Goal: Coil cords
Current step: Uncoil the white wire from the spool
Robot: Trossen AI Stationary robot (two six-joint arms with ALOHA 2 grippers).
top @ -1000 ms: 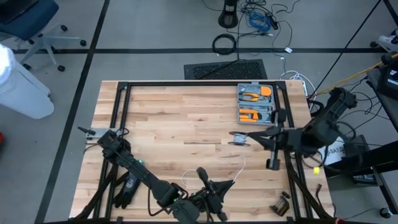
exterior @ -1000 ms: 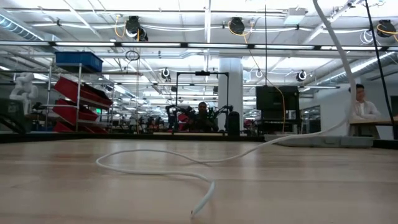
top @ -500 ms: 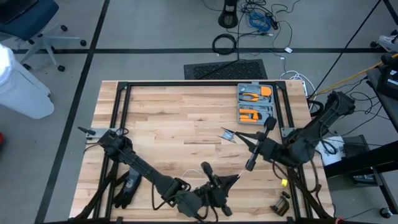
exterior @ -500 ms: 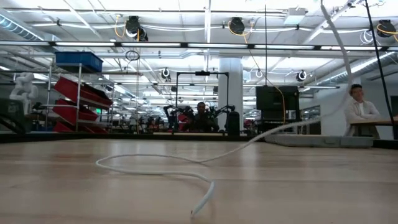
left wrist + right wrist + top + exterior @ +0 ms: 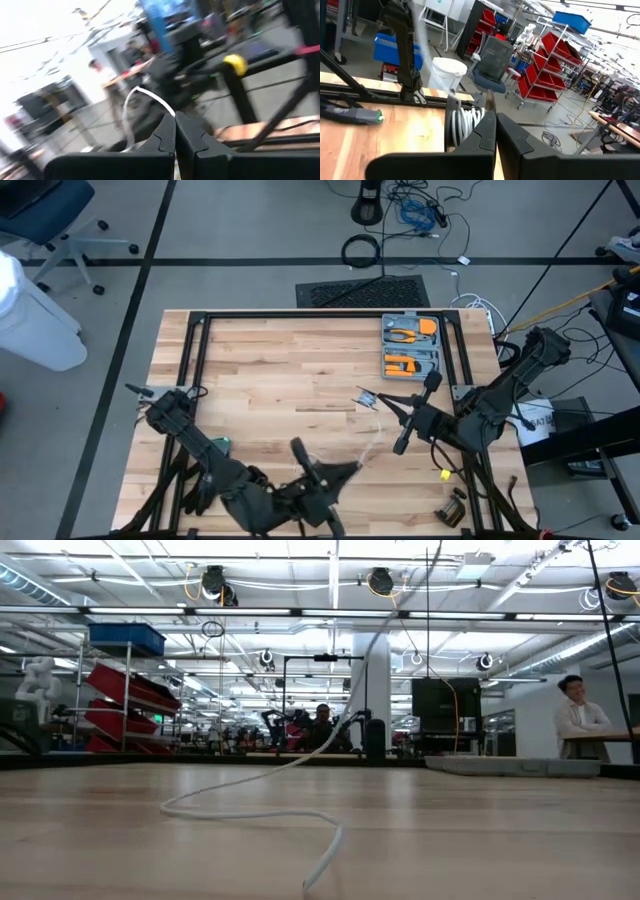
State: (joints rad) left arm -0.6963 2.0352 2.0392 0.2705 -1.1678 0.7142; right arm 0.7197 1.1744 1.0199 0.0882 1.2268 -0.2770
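One white cord (image 5: 262,810) lay on the wooden table (image 5: 270,370), running up toward the right gripper (image 5: 366,397), which held a wound bundle of its loops (image 5: 465,125). Two dark arms worked there, so two grippers: the right one and the left gripper (image 5: 345,468), near each other. One grey tray (image 5: 411,346) sat beyond the right gripper, with several orange-handled tools (image 5: 408,334) in it. Off the table, one ring of black cable (image 5: 361,251) lay on the floor.

A robotics lab in an industrial hall. Red bin racks (image 5: 125,690) line one side. Other robot rigs (image 5: 320,728) stand beyond the wooden counter (image 5: 480,830).
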